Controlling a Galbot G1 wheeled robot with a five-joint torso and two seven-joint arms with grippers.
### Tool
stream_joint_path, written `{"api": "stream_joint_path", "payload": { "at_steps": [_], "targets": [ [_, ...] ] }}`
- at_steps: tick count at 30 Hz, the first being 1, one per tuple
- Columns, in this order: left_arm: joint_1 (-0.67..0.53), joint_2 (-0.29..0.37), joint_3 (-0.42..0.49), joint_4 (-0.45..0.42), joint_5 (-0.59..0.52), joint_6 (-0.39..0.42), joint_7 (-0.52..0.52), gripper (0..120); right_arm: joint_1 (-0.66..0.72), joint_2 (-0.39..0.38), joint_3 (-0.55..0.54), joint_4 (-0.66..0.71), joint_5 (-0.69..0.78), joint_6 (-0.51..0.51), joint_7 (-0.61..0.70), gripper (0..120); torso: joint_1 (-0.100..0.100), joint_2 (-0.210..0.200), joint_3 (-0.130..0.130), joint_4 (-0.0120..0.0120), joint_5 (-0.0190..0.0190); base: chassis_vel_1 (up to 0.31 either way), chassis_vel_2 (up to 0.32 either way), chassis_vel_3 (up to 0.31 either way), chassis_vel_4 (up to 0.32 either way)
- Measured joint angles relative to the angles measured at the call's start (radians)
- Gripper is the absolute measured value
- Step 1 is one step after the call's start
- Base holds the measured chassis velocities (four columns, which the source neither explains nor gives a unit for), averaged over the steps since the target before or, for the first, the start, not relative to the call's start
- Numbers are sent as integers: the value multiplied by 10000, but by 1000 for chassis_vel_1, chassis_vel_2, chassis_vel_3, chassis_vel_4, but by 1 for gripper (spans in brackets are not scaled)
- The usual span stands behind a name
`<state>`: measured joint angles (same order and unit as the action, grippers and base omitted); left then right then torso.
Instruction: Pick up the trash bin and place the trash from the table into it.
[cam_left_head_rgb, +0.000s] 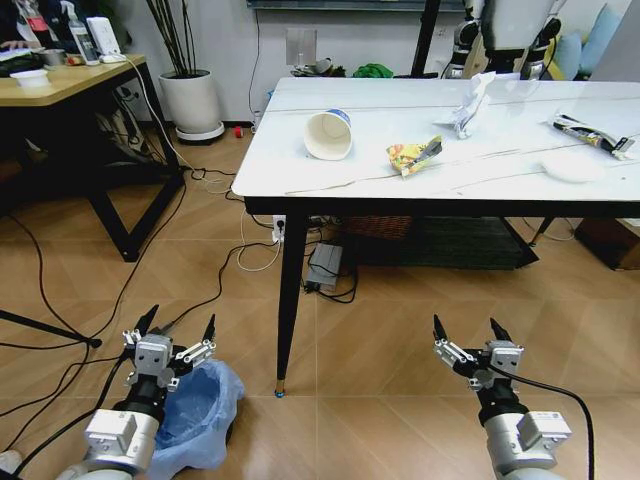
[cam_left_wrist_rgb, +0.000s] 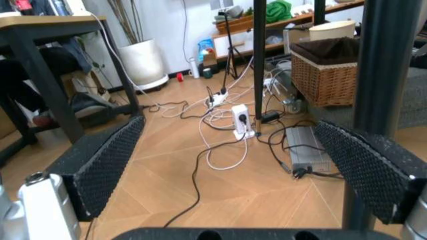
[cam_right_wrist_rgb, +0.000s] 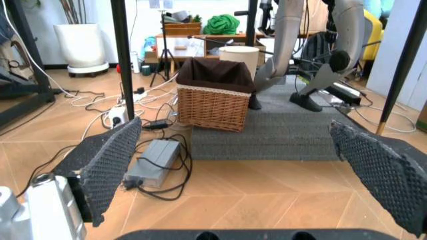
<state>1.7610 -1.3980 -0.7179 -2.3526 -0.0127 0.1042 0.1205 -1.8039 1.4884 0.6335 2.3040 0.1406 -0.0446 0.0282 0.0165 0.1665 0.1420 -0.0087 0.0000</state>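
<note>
Down at seven o'clock on the floor, the trash bin (cam_left_head_rgb: 200, 412) with its blue bag sits just under and beside the left gripper (cam_left_head_rgb: 175, 333), whose jaws stand wide. Right gripper (cam_left_head_rgb: 472, 330) hovers at five o'clock, jaws wide too. Up on the worktop (cam_left_head_rgb: 300, 150), from twelve to two o'clock, lie the paper cup (cam_left_head_rgb: 328, 134), yellow wrapper (cam_left_head_rgb: 412, 155) and crumpled paper (cam_left_head_rgb: 470, 104).

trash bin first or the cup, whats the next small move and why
Probably the bin: lower the left gripper, fingers open, toward the trash bin on the floor just beneath it. The paper cup and other litter lie on the table, and nothing is held yet.
</note>
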Motion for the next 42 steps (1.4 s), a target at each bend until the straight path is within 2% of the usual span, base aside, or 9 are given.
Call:
{"api": "stream_joint_path", "payload": {
  "at_steps": [16, 28, 35, 38, 42],
  "targets": [
    [-18, 24, -40, 120, 6, 12, -134, 100, -138, 10, 30, -108, -1, 279, -7, 100, -131, -617, -486, 0, 0, 0, 0, 0, 0],
    [-190, 322, -601, 500, -266, 514, -509, 100, -169, -90, 155, -172, 276, 321, 1, 100, -139, -685, -546, -1, 0, 0, 0, 0, 0],
    [182, 180, -1130, 1354, -46, 956, -615, 100, -132, -336, 356, -583, 609, 279, 76, 100, -132, -649, -523, 1, 1, 0, 0, 0, 0],
    [124, 277, -1831, 2109, -355, 1182, -182, 100, -63, -396, 365, -815, 752, 228, 101, 100, -127, -632, -510, 0, 0, 0, 0, 0, 0],
    [-80, 393, -2223, 2626, -916, 1638, -108, 100, 22, -462, 359, -1002, 899, 186, 131, 100, -124, -622, -502, 1, -1, 0, 0, 0, 0]
  ]
}}
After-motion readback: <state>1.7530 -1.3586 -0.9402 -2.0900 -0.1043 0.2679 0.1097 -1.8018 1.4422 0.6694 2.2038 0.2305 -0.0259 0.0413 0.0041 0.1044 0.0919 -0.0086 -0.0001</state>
